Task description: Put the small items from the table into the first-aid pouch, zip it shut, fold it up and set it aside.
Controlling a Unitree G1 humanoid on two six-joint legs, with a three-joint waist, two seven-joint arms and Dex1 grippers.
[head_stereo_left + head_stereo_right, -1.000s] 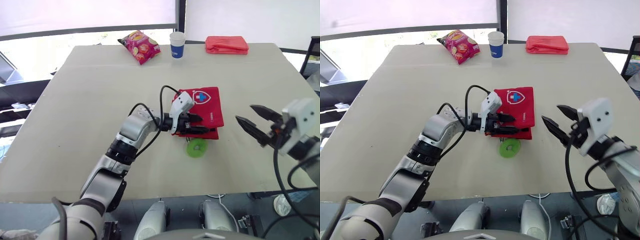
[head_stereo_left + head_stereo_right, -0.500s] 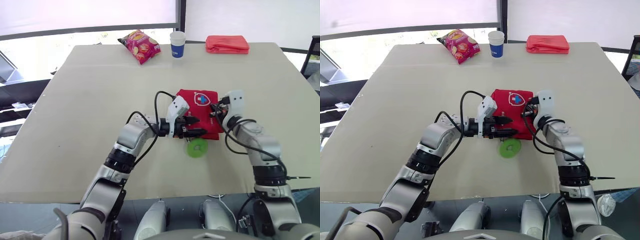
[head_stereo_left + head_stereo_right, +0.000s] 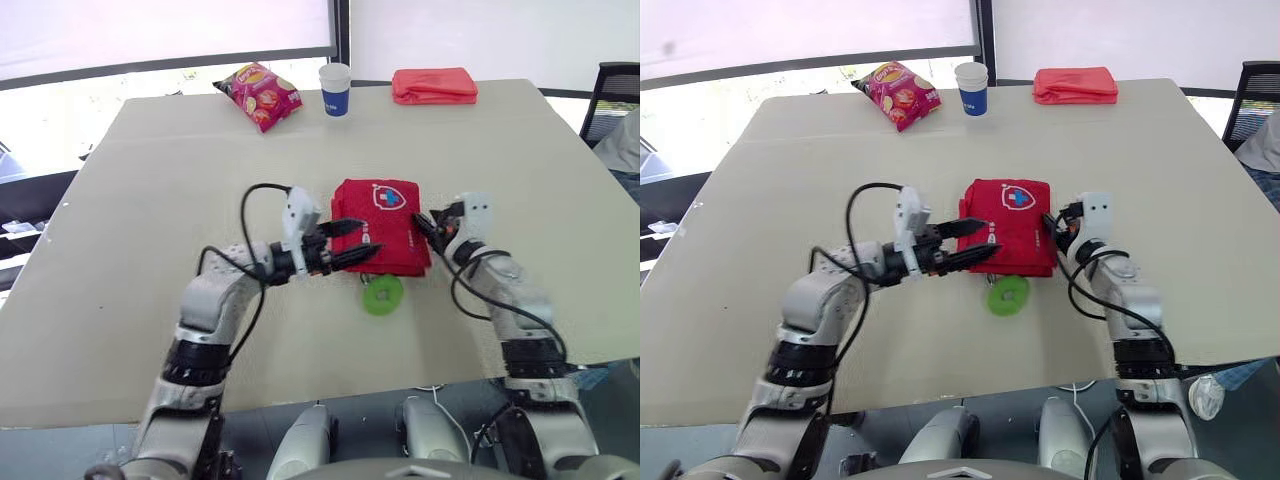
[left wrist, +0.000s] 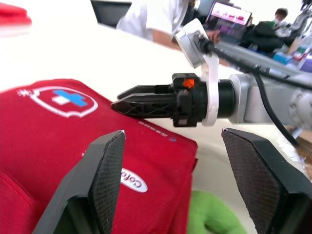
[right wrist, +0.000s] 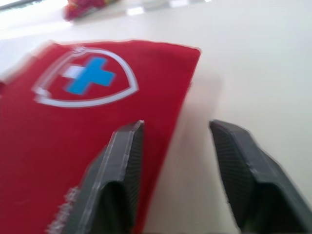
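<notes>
Now we see red first-aid pouch lying flat mid-table, cross emblem up. Left claw at pouch's 8 o'clock, released, fingers spread wide over its near corner. Right claw at pouch's 3 o'clock, we read it released too: one finger over red edge, other over bare table. Green ring at pouch's 6 o'clock, just beside it, outside. Chip bag, paper cup, folded red cloth along 12 o'clock edge

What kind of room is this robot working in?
Probably an office or lab workroom: a large beige table beside a bright window, a black office chair, and a person in a white shirt near a lit computer monitor.
</notes>
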